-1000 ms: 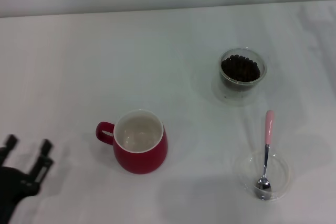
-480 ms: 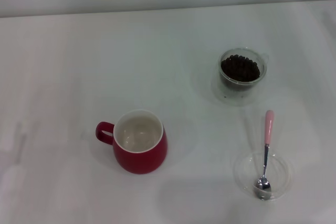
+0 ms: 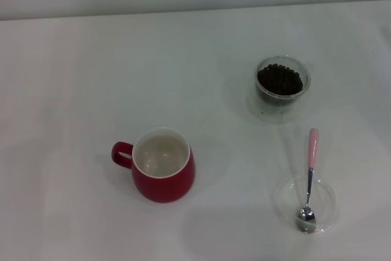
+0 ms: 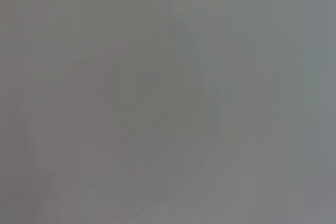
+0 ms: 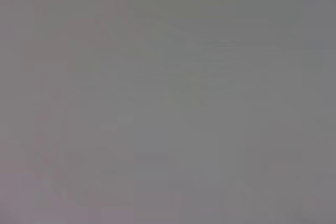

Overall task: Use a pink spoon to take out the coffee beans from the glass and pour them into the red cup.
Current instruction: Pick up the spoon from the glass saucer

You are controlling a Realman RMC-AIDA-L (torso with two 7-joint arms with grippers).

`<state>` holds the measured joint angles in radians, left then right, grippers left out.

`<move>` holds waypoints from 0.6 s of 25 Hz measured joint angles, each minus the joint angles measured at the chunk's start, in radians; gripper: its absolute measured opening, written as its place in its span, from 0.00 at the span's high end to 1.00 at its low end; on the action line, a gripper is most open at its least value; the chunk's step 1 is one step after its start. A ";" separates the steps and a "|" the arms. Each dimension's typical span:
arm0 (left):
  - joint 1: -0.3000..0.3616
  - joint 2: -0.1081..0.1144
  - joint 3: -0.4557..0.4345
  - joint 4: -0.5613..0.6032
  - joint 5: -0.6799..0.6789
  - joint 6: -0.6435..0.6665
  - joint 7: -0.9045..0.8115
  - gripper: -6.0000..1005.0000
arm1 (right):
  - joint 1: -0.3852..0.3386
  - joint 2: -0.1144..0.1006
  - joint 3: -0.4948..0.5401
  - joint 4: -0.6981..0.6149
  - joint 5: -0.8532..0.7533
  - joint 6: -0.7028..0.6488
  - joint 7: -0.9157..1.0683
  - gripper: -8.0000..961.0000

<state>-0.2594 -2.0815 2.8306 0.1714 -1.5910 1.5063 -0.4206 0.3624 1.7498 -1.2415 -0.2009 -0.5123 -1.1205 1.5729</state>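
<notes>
The red cup (image 3: 162, 166) stands left of centre in the head view, with a white inside and its handle to the left. The glass (image 3: 281, 85) stands at the back right and holds the dark coffee beans (image 3: 280, 79). The pink spoon (image 3: 310, 175) lies at the front right, its metal bowl in a shallow clear dish (image 3: 305, 203) and its pink handle pointing to the back. Neither gripper shows in any view. Both wrist views are plain grey.
The white table (image 3: 91, 77) meets a pale wall along the back edge. Nothing else stands on it.
My left gripper was at the front left corner one second ago and has left the head view. The cup, glass and spoon have not moved.
</notes>
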 joint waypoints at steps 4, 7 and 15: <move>-0.057 0.000 0.000 -0.048 -0.076 -0.086 -0.004 0.24 | 0.004 -0.022 -0.001 -0.001 -0.098 -0.032 0.094 0.10; -0.088 0.002 -0.001 -0.068 -0.151 -0.133 -0.005 0.25 | 0.017 -0.030 -0.001 0.001 -0.196 -0.057 0.177 0.09; -0.145 0.004 0.000 -0.127 -0.223 -0.193 0.004 0.25 | 0.089 -0.068 -0.003 0.005 -0.511 -0.112 0.353 0.10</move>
<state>-0.4039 -2.0775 2.8302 0.0448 -1.8141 1.3137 -0.4166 0.4513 1.6814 -1.2441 -0.1963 -1.0235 -1.2329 1.9255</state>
